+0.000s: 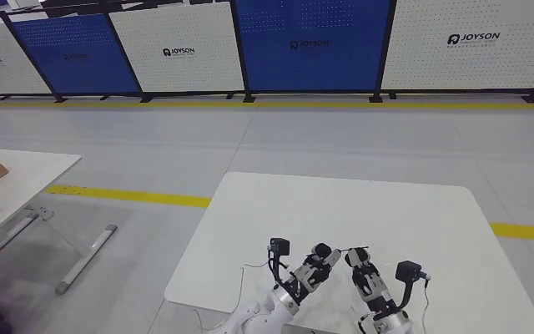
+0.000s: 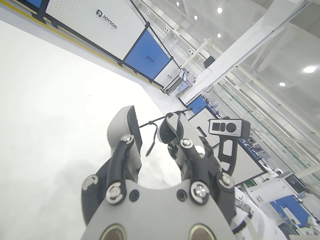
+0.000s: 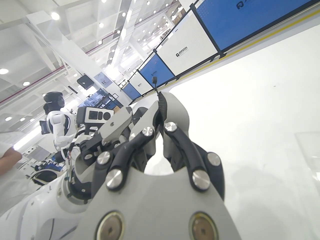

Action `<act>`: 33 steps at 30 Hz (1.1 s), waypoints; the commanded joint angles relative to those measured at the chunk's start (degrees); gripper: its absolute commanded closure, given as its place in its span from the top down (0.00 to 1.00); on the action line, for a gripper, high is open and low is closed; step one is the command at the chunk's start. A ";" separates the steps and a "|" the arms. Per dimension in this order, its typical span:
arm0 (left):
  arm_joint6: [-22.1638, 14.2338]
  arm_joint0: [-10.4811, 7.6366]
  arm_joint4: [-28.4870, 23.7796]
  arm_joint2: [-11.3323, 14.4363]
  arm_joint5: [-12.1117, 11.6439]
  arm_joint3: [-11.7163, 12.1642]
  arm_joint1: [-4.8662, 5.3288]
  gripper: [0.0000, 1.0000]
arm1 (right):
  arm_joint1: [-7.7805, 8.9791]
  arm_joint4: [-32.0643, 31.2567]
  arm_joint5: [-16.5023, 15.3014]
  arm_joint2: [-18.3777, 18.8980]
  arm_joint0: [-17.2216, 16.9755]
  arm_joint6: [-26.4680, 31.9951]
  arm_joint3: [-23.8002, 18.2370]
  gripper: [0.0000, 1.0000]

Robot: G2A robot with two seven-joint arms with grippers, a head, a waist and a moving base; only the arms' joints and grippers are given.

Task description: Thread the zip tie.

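A thin black zip tie (image 2: 150,122) spans the gap between the fingers of my left gripper (image 2: 152,111), which is open. Its strap bends into a small loop there, and a loose tail hangs down toward the table. One end of the tie touches a finger pad (image 2: 136,126). My right gripper (image 3: 160,98) is shut on the zip tie (image 3: 155,82), whose small square head pokes out past the fingertips. In the top view, the left gripper (image 1: 327,253) and the right gripper (image 1: 359,255) sit tip to tip, over the near part of the white table (image 1: 334,209).
The table surface is bare around the grippers; its front edge lies close behind them. A second white table (image 1: 33,167) stands off to the left across the floor. Blue and white fence panels (image 1: 309,42) line the back.
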 commanded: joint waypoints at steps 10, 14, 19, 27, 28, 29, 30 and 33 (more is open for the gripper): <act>0.15 0.57 -0.40 -0.93 0.00 -0.39 0.18 0.12 | -0.02 -0.28 0.57 0.15 -0.08 -0.79 -0.27 0.00; 0.06 0.43 -0.71 -0.89 0.13 -0.24 0.13 0.08 | -0.01 -0.29 0.46 0.20 -0.14 -0.90 -0.32 0.00; 0.08 0.34 -0.77 -0.75 0.19 -0.12 0.08 0.00 | -0.01 -0.22 0.30 0.21 -0.15 -0.92 -0.28 0.00; -0.20 0.60 -3.94 -0.86 0.62 -0.57 -0.07 0.00 | 0.08 -0.23 0.20 0.31 -0.16 0.23 -0.45 0.89; -0.53 0.65 -4.97 -0.93 0.74 -0.68 -0.09 0.00 | 0.09 -0.33 0.21 0.32 -0.21 0.32 -0.52 1.00; -0.82 0.64 -5.74 -1.12 0.95 -0.76 -0.10 0.00 | 0.11 -0.42 0.19 0.36 -0.29 0.37 -0.60 1.00; -0.99 0.67 -6.36 -1.30 1.32 -0.87 -0.10 0.00 | 0.13 -0.47 0.16 0.42 -0.39 0.38 -0.68 1.00; -1.95 0.88 -9.33 -1.83 2.33 -1.43 -0.13 0.00 | 0.23 -0.95 -0.01 0.72 -0.78 0.43 -0.93 1.00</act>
